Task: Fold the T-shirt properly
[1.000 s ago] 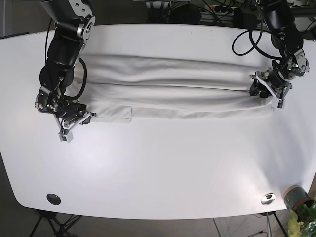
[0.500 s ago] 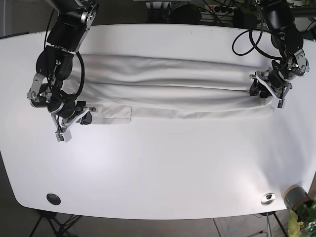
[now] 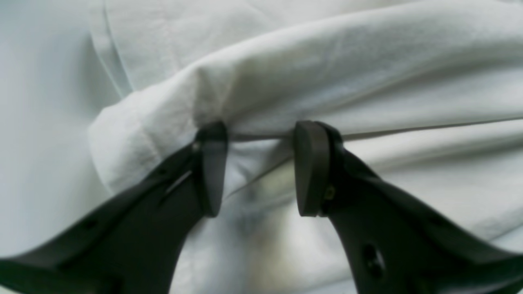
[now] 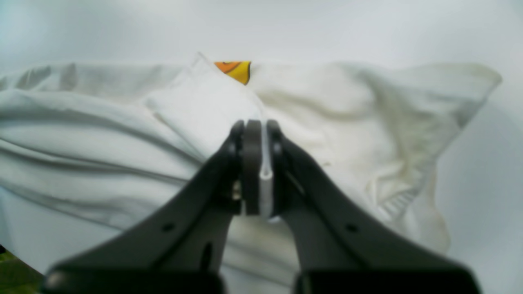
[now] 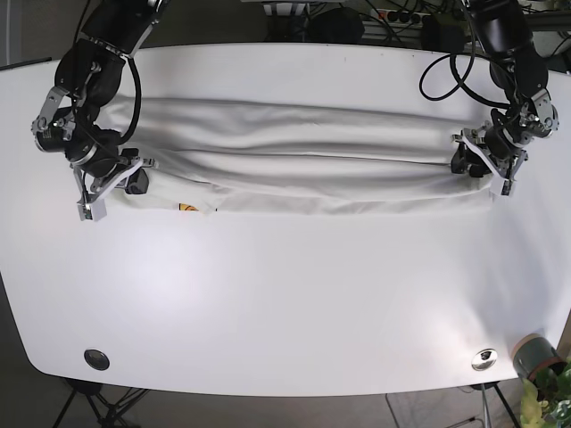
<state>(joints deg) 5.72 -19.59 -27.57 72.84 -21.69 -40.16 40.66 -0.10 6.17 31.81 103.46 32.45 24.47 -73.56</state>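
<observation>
The white T-shirt [image 5: 303,156] lies stretched in a long creased band across the table [image 5: 285,294]. On the right of the base view my left gripper [image 5: 473,166] rests at the shirt's end. The left wrist view shows that gripper [image 3: 261,167] open, its fingertips [image 3: 212,163] pressed against a raised fold of the T-shirt [image 3: 327,73]. Over on the left of the base view, my right gripper [image 5: 134,183] is shut on a thin edge of the shirt, seen pinched in the right gripper [image 4: 258,171]. A small orange-yellow print [image 4: 235,69] peeks out of the T-shirt [image 4: 367,122] at its front edge.
Two round metal grommets [image 5: 484,358] [image 5: 96,359] sit near the table's front edge. A potted plant [image 5: 540,357] stands past the front right corner. Cables [image 5: 446,76] hang over the back right of the table.
My right arm has moved back and left with the shirt's edge, pulling the flat flap up and baring an orange print. The left arm has not moved.
</observation>
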